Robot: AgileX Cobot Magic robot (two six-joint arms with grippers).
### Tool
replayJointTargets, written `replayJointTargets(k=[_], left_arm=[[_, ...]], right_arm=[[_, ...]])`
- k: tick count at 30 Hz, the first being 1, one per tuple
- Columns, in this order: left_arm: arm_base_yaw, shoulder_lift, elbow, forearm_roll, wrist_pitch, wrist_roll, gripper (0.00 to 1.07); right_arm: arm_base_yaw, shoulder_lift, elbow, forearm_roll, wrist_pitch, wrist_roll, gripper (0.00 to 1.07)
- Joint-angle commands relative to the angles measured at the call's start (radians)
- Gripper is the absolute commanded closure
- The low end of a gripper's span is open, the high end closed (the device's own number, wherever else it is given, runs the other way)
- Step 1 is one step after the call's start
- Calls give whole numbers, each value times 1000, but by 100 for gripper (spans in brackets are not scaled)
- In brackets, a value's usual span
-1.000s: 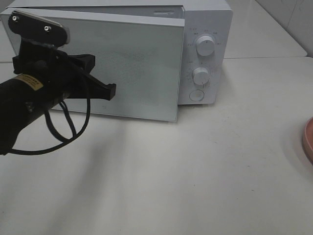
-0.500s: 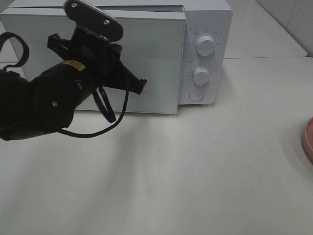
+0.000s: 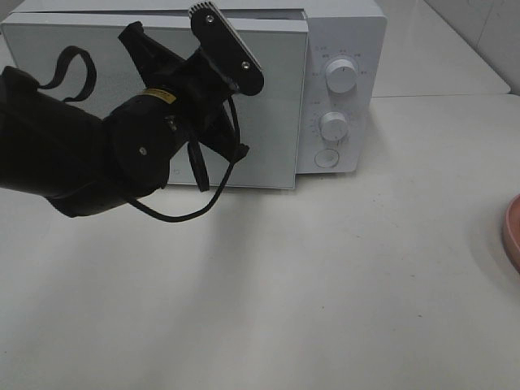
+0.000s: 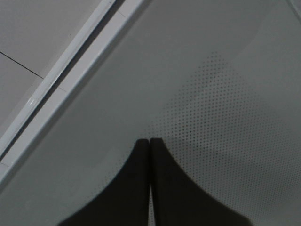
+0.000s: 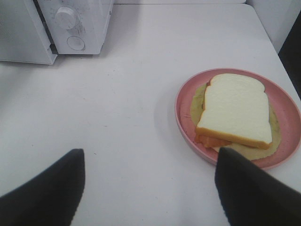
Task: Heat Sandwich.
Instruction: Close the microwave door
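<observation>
Reaching across the microwave (image 3: pixel 341 81) door, the left arm (image 3: pixel 97 154) in the high view angles up from the left, its wrist tipped toward the glass. A sliver of the pink plate (image 3: pixel 512 231) shows at the right edge, and broad bare table (image 3: pixel 325 292) lies between it and the microwave.

The left wrist view shows the left fingers (image 4: pixel 150 155) pressed together, holding nothing, their tips right at the dotted door glass (image 4: pixel 225 94).

In the right wrist view the right fingers (image 5: pixel 150 188) stand wide apart above the table, empty. The sandwich (image 5: pixel 235 110), white bread with tan crust and an orange filling edge, lies on the pink plate, just beyond one fingertip, well apart from the microwave.
</observation>
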Motion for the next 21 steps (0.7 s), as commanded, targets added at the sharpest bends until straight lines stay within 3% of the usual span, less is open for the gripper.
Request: replayJointTargets(k=[1,7,12,21], left_arm=[[-3,13,-16,-15,-19,13,107],[3,59,-61,-39,-64,12,107],[35,119,-170,-148,-57,12,107],[68,154,-240,-163,-58,-9,107]], right_arm=[[3,-26,-1,-5,-4,8,33],[3,-26,-1,-5,-4,8,33],[3,-26,-1,-5,-4,8,33],[3,-26,-1,-5,-4,8,33]])
